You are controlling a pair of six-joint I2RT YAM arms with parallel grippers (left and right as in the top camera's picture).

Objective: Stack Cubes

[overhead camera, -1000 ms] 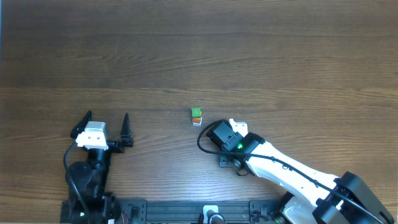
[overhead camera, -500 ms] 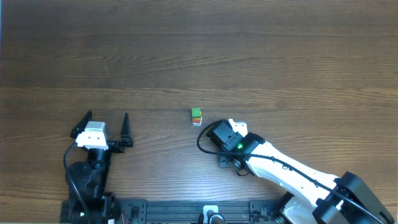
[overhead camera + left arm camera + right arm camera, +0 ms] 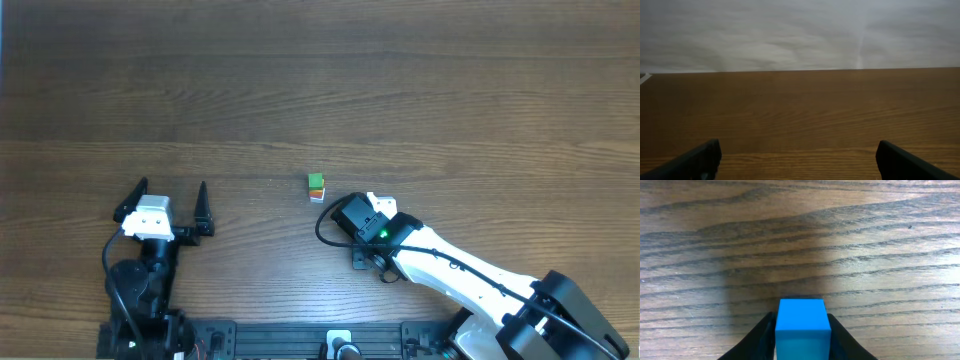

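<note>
Blue cube [image 3: 803, 324] held upright, green-topped stack [image 3: 316, 187] apart

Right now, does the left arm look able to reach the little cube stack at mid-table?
Probably yes: only bare table lies between the open left gripper and the cube stack.

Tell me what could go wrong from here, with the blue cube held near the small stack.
1. The stack, green cube on top, is narrow, and the right gripper stands close beside it: a bump could topple it.
2. The fingers hold the blue cube only by two sides; set off-centre, it might slide off.
</note>
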